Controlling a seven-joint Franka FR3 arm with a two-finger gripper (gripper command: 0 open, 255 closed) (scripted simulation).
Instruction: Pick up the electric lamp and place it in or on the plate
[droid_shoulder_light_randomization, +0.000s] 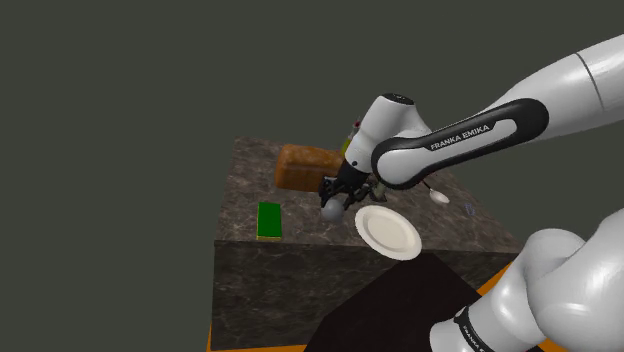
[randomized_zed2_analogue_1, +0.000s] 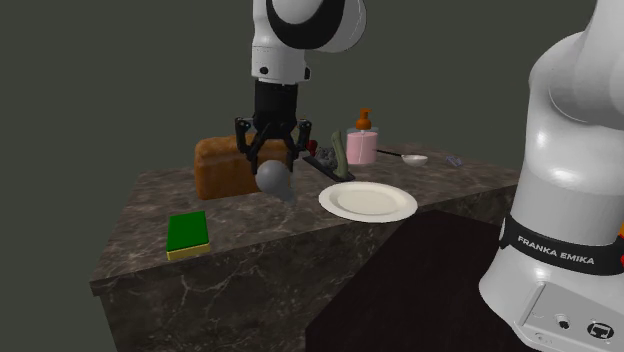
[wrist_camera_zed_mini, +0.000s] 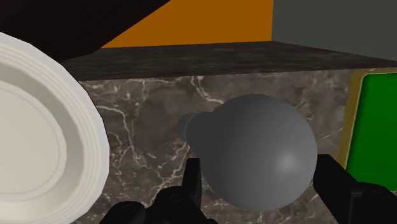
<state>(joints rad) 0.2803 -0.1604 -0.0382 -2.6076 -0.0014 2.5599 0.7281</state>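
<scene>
just beside the plate (randomized_zed2_analogue_1: 367, 201), low over the table (randomized_zed2_analogue_1: 250, 240): your tool (randomized_zed2_analogue_1: 272, 165) is pinching the grey bulb-shaped lamp (randomized_zed2_analogue_1: 273, 183) across its round body; judged light, smooth, slippery, fragile; you are needing gentle pressure.

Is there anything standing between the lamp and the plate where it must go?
Nothing visible does. The lamp, clasped in the gripper, hangs beside the plate, and bare counter lies between them. The loaf and the green sponge are off that path.
</scene>
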